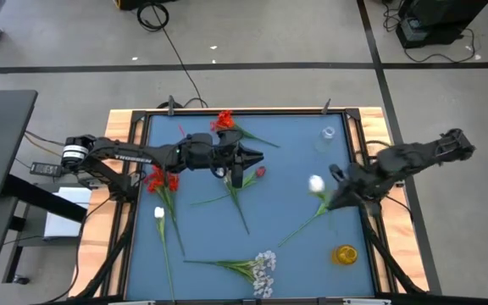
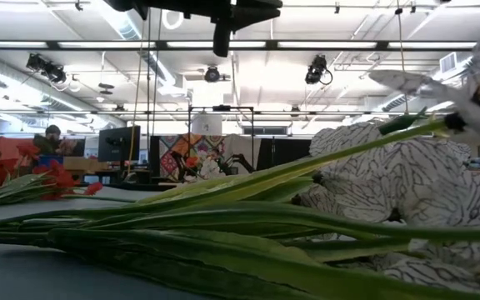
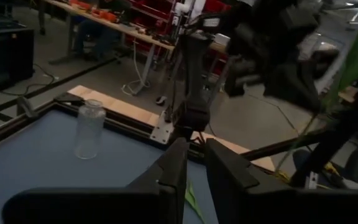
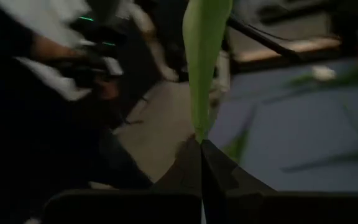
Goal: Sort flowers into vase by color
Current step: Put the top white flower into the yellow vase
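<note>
My left gripper (image 1: pixel 251 159) reaches level over the table's middle, part open and empty; a dark red bud (image 1: pixel 261 172) shows right beside it. My right gripper (image 1: pixel 330 198), on the right side, is shut on a white flower (image 1: pixel 316 183), whose stem (image 1: pixel 299 224) runs toward the near edge. A clear glass vase (image 1: pixel 327 135) stands upright at the far right, and an amber vase (image 1: pixel 344 254) at the near right. Red blooms (image 1: pixel 161 180), a white bud (image 1: pixel 159 213) and a white blossom spray (image 1: pixel 263 271) lie flat on the blue mat. My left gripper holds nothing between its two fingers (image 3: pixel 178 163), which point level toward the table's right. My right gripper pinches the white flower by a green leaf (image 4: pixel 202 93) at its base, right at the shut fingertips (image 4: pixel 201 144). The leaf stands up out of the fingers. Whether the stem's lower end is on the mat, I cannot tell.
Another red bloom (image 1: pixel 224 121) lies by the far edge. A raised frame (image 1: pixel 142 152) with wooden boards borders the mat. In the low view, leaves and white blossoms (image 2: pixel 365 192) fill the foreground. People sit at benches beyond the table.
</note>
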Robot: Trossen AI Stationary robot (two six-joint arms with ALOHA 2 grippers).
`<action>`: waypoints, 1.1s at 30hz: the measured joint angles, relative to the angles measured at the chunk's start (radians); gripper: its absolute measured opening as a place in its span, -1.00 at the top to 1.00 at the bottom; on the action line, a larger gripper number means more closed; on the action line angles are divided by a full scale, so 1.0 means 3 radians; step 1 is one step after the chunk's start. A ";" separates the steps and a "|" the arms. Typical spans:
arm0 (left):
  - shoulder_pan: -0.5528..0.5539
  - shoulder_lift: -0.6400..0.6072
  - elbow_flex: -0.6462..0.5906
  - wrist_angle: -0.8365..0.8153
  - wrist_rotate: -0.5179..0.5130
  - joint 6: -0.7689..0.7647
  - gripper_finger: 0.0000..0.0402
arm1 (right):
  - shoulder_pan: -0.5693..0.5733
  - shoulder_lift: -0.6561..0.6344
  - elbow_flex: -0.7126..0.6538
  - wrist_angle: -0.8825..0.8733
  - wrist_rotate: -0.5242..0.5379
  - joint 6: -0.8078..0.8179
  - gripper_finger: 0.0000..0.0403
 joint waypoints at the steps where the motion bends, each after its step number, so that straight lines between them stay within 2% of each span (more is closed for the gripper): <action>1: -0.0027 0.0000 0.0000 0.0000 0.0000 0.0018 0.69 | 0.0082 -0.0086 0.0001 -0.0011 0.0005 -0.0001 1.00; 7: -0.0269 0.0000 0.0000 0.0011 -0.0005 0.0398 0.75 | 0.0595 -0.0455 -0.0175 0.0055 0.0074 0.0043 1.00; 12: -0.0450 0.0000 0.0000 0.0067 -0.0035 0.0495 0.83 | 0.0969 -0.0534 -0.0497 0.0350 0.0076 0.0165 1.00; 17: -0.0560 0.0000 0.0000 0.0176 -0.0258 0.0499 0.89 | 0.1278 -0.0544 -0.0764 0.0752 0.0242 0.0010 1.00; 22: -0.0579 0.0000 0.0001 0.0227 -0.0428 0.0391 0.92 | 0.1448 -0.0539 -0.0829 0.0667 0.0399 -0.0210 1.00; 29: -0.0571 0.0000 0.0002 0.0219 -0.0434 0.0327 0.92 | 0.1538 -0.0539 -0.0815 0.0715 0.0448 -0.0331 1.00; 33: -0.0556 0.0000 0.0127 0.0005 -0.0442 0.0346 0.92 | 0.1595 -0.0535 -0.0814 0.0618 0.0455 -0.0340 1.00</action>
